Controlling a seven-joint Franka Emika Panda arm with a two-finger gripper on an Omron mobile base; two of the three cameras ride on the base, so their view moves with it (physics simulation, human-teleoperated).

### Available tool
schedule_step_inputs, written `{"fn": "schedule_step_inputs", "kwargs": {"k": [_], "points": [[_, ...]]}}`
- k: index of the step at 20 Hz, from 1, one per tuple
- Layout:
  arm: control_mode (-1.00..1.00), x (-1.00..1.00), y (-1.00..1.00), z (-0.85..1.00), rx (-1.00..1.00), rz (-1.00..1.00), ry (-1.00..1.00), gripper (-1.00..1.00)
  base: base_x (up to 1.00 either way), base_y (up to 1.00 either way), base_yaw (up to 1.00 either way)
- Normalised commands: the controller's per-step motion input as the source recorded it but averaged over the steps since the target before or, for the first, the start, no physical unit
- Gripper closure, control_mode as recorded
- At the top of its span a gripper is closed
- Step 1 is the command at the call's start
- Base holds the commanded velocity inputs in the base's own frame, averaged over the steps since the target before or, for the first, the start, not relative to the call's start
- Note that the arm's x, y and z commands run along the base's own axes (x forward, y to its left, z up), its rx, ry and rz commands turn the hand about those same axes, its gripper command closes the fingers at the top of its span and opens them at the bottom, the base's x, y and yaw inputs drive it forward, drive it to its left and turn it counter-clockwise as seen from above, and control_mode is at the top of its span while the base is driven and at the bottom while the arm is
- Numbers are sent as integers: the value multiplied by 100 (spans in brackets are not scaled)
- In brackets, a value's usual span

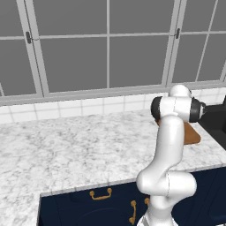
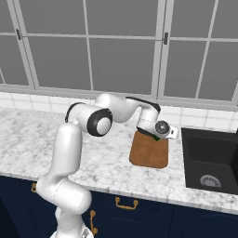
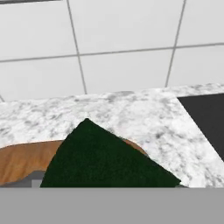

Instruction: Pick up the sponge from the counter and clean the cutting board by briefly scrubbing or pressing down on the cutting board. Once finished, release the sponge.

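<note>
At centre right of the right base view, the gripper [image 2: 157,135] hangs low over the far end of the board [image 2: 149,151], with a sliver of green at its tip. That green is the sponge [image 3: 105,159], which in the hand view spreads as a dark, rough-textured wedge across the lower middle of the frame, one corner pointing up toward the tiled wall [image 3: 122,52]. The board's [image 3: 22,159] orange-brown rim curves out at lower left of that view and again just past the sponge's right side, so the sponge sits over the board's far edge; whether it touches the wood cannot be told. The bench [image 2: 107,158] carries the board, marbled white and grey, with a dark sink [image 2: 211,160] just beside it at right. In the left base view the arm hides most of the board [image 1: 192,134], leaving a brown corner at right of centre.

The fingertips are not distinguishable, so the jaws' opening cannot be told. The sponge's closeness to the camera suggests it is held, but this is a judgement.

Handling, as judged: the sponge looks light, soft and compressible, with a coarse, non-slippery top. It should yield under a press and not break. The best hold is across its narrow width, on the two opposite side faces near the middle, so it stays flat against the board.
</note>
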Motion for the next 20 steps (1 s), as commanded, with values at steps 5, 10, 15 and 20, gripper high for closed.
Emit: {"fn": "schedule_step_inputs", "kwargs": {"k": [5,10,15,20], "points": [[-100,0,-4,-100,0,0,-10,100,0,0,0],[-100,0,0,-100,-1,0,-7,100,0,0,0],[-100,0,34,-100,-11,0,-24,100,0,0,0],[-100,0,40,-100,-12,0,-7,100,0,0,0]]}}
